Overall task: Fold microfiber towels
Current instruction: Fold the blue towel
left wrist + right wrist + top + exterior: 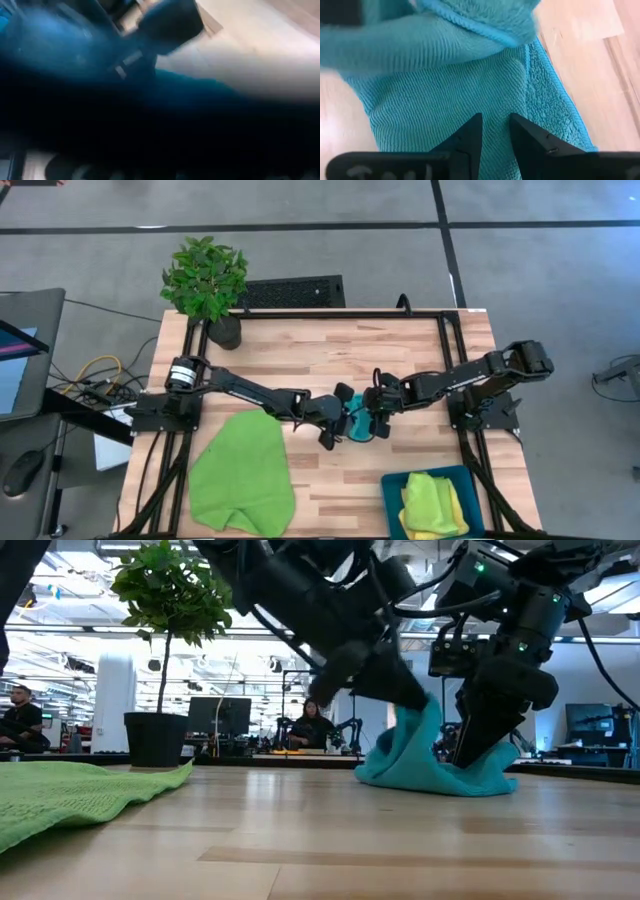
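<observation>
turquoise towel (pixel 358 423) bunched up mid-table, one green towel (pixel 243 475) lying rumpled near the front-left, another green towel (pixel 428 496) on the yellow towel (pixel 453 508) front-right.

Turquoise towel (pixel 358 425) at mid-counter, plain, with a ribbed weave on one face and a fluffier nap on the other. Black left gripper (pixel 338 420) and black right gripper (pixel 377 418) on either side of it. A lime green towel (pixel 243 475), unpatterned, on the pale wood-plank counter (pixel 330 350). Blue bin (pixel 391 492) with a lime green cloth (pixel 428 498) over a bright yellow one (pixel 452 514). Leafy green plant (pixel 204 277) in a black pot (pixel 224 332). Grey floor (pixel 540 270) crossed by dark lines.
</observation>
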